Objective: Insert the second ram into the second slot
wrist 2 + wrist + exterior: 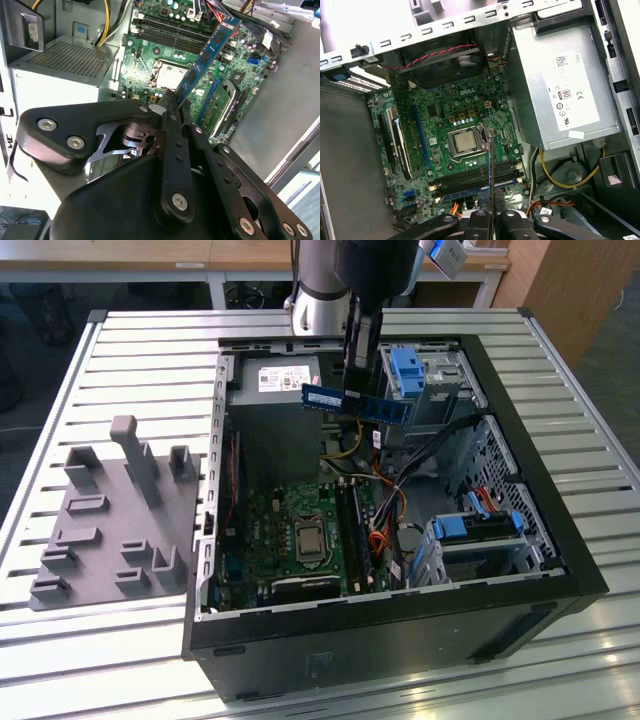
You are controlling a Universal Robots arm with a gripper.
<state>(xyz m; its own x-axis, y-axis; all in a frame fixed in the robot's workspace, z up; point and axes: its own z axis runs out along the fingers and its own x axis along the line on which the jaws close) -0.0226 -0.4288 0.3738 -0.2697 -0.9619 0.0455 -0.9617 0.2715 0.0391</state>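
You had the gripper clamped on the second ram, stick level, high over the open case's far end, well above the motherboard, edges free of the walls.

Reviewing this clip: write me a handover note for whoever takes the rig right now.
Gripper: shut on the second ram, gripping it near mid-length, above the open computer case.
Second ram: in the air, clear of the motherboard; the first wrist view shows it edge-on in front of the memory slots.
Done: stick picked up, held over the case.
Left: not yet seated in any slot.
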